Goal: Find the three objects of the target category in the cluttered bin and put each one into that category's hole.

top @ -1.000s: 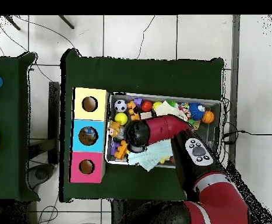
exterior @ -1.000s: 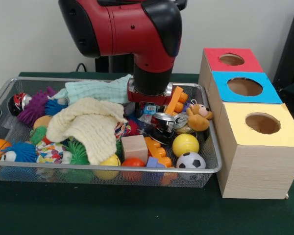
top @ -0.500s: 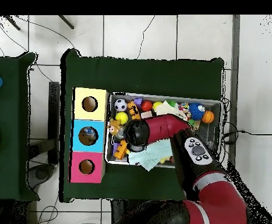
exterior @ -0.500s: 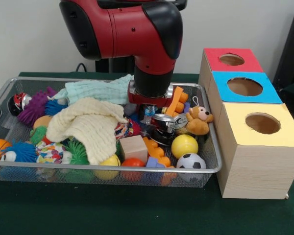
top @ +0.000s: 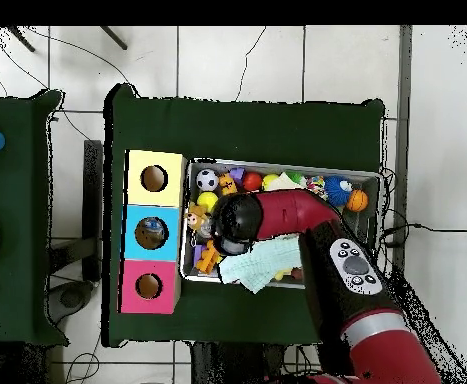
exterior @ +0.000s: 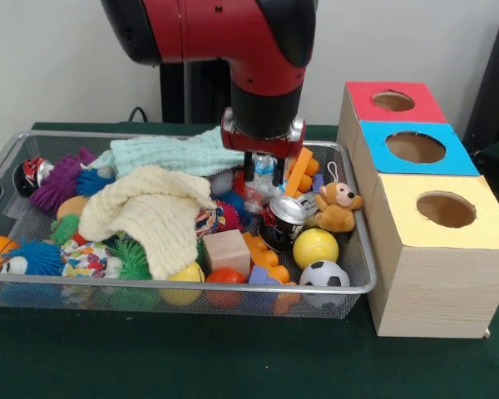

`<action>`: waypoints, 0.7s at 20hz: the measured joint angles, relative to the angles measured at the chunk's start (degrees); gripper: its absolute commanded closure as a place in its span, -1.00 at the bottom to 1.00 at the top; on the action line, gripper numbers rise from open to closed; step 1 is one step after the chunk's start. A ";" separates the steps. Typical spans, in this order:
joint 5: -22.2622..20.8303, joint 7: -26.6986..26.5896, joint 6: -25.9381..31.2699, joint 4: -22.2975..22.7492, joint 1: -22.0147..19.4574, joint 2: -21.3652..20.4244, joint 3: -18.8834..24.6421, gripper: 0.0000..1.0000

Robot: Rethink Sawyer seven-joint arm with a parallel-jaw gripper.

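One gripper (exterior: 264,172) in play, hanging over the right half of the wide shallow silver wire-mesh bin (exterior: 191,291), which sits on the dark green surface (exterior: 233,366) just beside the row of three wooden boxes with red, blue and yellow tops (exterior: 416,148), each with a round hole. The gripper looks clamped on a small clear bottle with a blue label (exterior: 266,170), still low among the clutter; the grip itself is partly hidden, so that's a judgement.

Handling, my read: the bottle is light, smooth and thin, easily crumpled plastic, likely slippery; take it across the body, not the cap. The dented silver drink can with red and black print (exterior: 280,218) just below is light, thin-walled and crushes easily; grab across its middle with low force.

Can lies tilted among the orange plastic building blocks (exterior: 266,253), next to the small brown plush bear (exterior: 339,208) and the yellow ball (exterior: 314,246).

Labels: nothing legible on the bottle or the can.
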 measured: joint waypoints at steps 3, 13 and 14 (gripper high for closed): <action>3.02 0.00 4.72 0.12 -0.31 -3.02 0.54 1.00; 13.98 0.00 18.63 0.13 -1.33 -14.33 3.41 1.00; 15.16 0.00 18.71 0.12 -1.26 -14.91 3.66 1.00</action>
